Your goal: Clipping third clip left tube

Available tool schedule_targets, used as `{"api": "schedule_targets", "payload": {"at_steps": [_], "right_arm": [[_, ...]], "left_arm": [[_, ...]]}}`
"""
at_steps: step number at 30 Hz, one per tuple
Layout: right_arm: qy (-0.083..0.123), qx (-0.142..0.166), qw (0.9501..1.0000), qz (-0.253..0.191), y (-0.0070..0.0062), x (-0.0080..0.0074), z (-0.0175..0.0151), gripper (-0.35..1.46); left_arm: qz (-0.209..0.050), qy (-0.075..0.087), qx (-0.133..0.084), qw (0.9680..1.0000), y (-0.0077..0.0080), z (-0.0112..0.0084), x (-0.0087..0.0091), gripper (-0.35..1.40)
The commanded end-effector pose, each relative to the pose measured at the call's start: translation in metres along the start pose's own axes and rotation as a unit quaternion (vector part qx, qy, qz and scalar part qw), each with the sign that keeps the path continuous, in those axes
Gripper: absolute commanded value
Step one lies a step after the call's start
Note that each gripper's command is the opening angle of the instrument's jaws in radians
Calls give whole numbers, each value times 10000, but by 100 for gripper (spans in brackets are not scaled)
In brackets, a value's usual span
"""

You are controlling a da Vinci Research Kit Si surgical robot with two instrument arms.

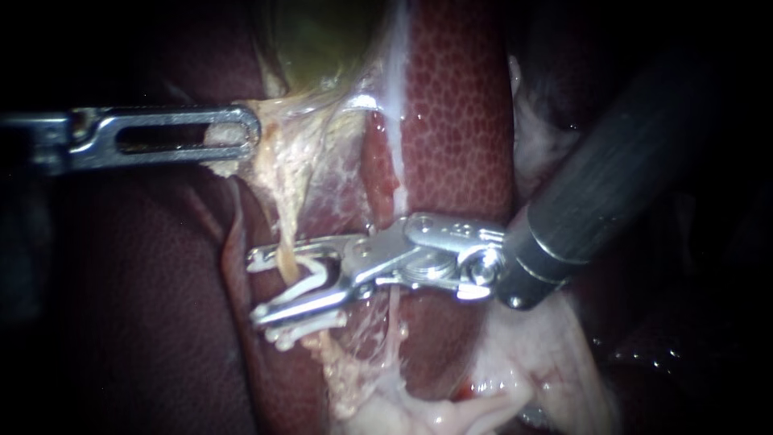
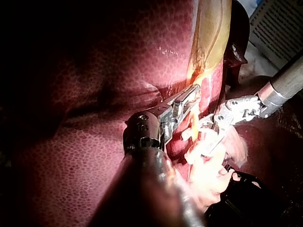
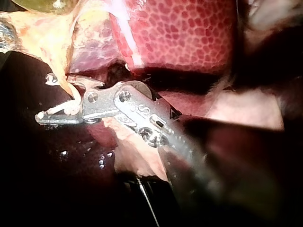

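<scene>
Thin pale tube (image 1: 283, 242), apparently taut, upright

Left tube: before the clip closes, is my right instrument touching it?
Touching. Endoscope view: the left tube passes through the right instrument's open pincer, lying against its metal.

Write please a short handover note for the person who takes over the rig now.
Left instrument: slotted metal jaws shut on pale yellowish tissue below the greenish gallbladder.
Right instrument: silver jaws open around the thin pale left tube, over the dark red mottled liver.
Done: the tube lies between the open jaws.
Left: probably close the jaws to clip the tube, then withdraw.
</scene>
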Motion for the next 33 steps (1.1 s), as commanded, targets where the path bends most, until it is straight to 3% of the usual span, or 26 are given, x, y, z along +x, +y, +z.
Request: {"api": "schedule_targets", "payload": {"at_steps": [1, 15, 18, 33], "right_arm": [[-3, 8, 10000, -4, 0, 0, -1, 46], [-3, 47, 10000, 32, 2, -1, -10, -13], [12, 54, 10000, 58, 3, -2, -11, -35], [-168, 68, 9997, 151, 3, -5, -11, -35]], "left_arm": [[2, 0, 1, 10000, 0, 0, 0, -13], [2, 1, 1, 10000, 0, 0, 0, -13], [2, 1, 1, 10000, 0, 0, 0, -13], [2, 1, 2, 10000, 0, 0, 0, -13]]}}
